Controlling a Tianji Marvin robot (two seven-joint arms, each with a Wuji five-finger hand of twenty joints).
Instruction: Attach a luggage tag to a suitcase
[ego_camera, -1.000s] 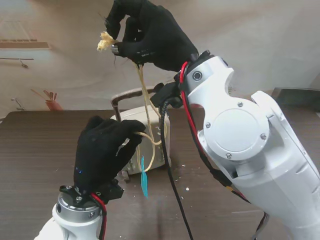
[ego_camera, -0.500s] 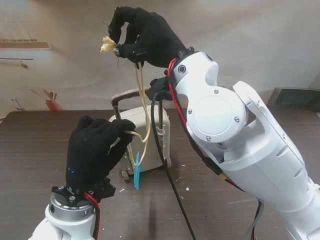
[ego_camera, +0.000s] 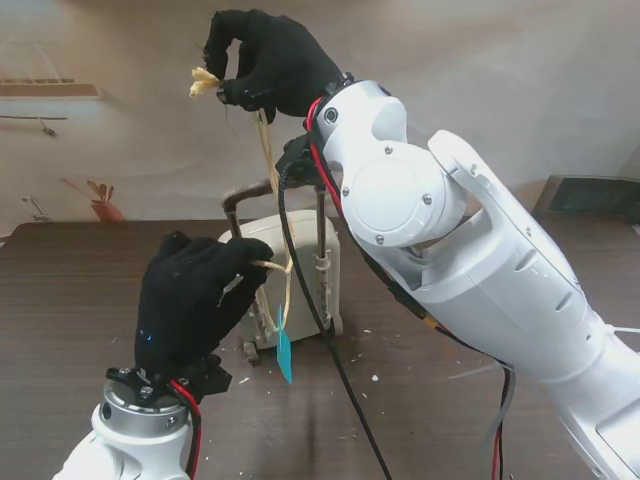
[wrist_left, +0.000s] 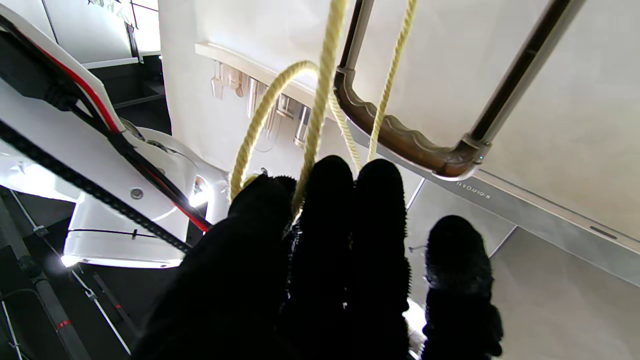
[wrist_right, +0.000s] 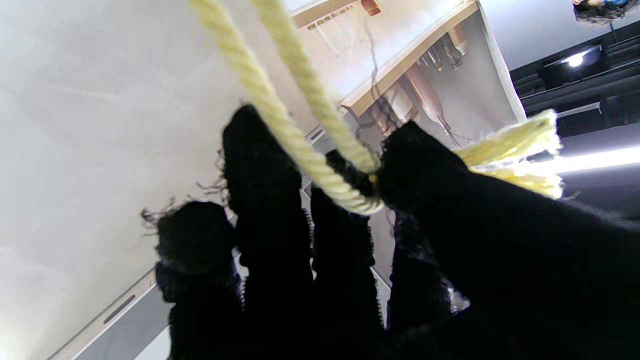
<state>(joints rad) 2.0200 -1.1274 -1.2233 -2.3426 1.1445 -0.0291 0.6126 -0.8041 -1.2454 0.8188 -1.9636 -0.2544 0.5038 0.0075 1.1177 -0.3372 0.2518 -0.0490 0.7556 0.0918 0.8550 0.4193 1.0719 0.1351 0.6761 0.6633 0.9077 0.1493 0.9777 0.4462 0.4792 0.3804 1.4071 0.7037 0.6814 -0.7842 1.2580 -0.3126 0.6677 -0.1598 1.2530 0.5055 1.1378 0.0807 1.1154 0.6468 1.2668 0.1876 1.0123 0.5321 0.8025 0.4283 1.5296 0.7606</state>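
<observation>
A small cream suitcase stands upright on the dark wood-grain table, its shell hard and rounded at the corners. Its telescopic handle is drawn up: two slim metal rails capped by a brown grip with moulded finger ridges, seen close in the left wrist view.

A pale yellow twisted cord runs from high above the case down past the brown grip and hangs in front of the shell. At its low end dangles the luggage tag, a narrow teal strip, pointed at the bottom, hanging just off the front of the suitcase and well above the table.

The right hand, in a black knit glove, is raised well above the case with thumb and fingers pinched shut on the cord's top; a frayed tuft sticks out beside the thumb. The left hand, also gloved, sits nearer the robot beside the case, its fingers curled closed around a loop of the same cord.
</observation>
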